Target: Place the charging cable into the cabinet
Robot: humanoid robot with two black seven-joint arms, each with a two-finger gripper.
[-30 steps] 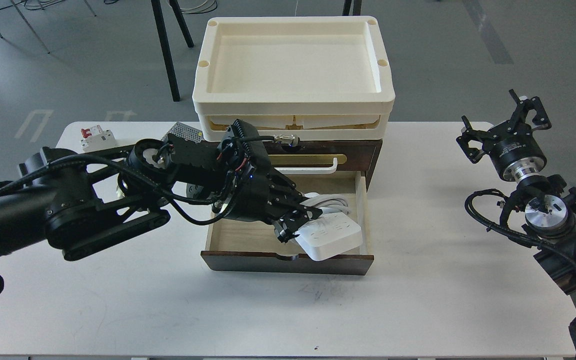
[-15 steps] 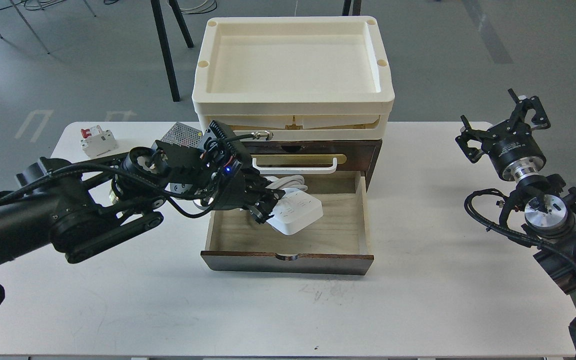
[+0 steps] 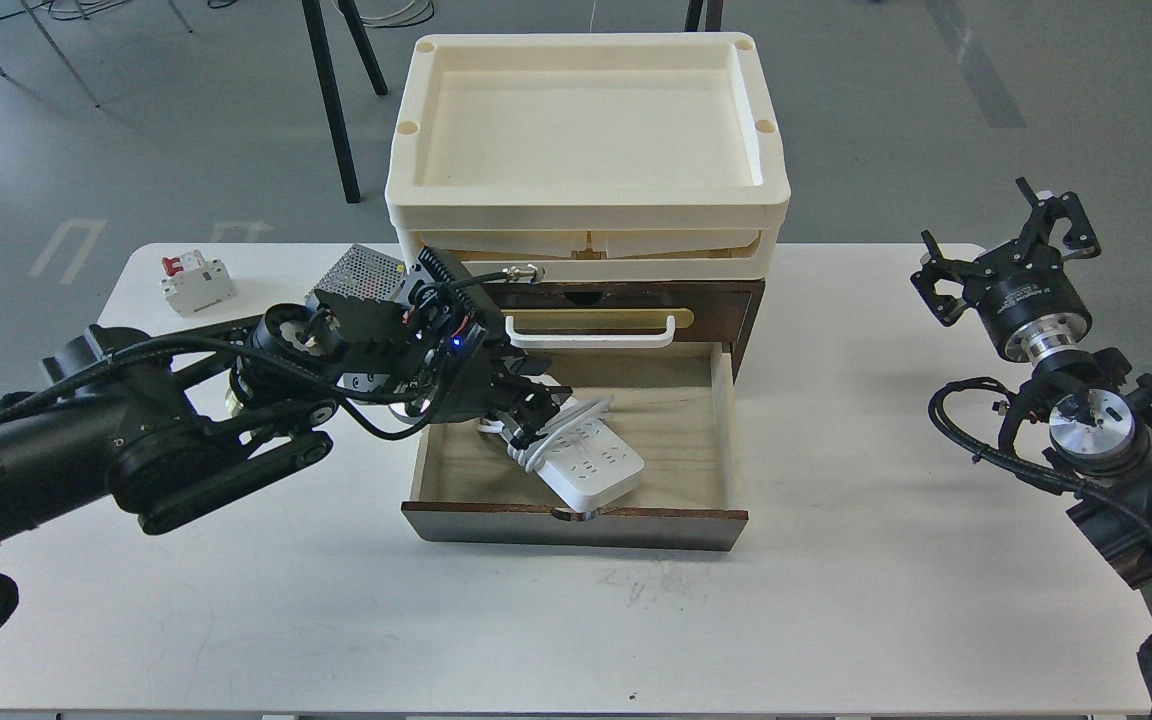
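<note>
The white table carries the dark brown cabinet with cream trays stacked on it, and its pale wood drawer stands pulled open toward me. My left arm reaches in from the left so that my left jaws sit over the drawer's left half, opening at the upper end of the charging cable, which lies tilted inside the drawer with its cord wrapped round it. My right jaws hang spread open and holding nothing, well apart at the table's right edge, while a perforated metal box and a small white breaker lie at the far left.
</note>
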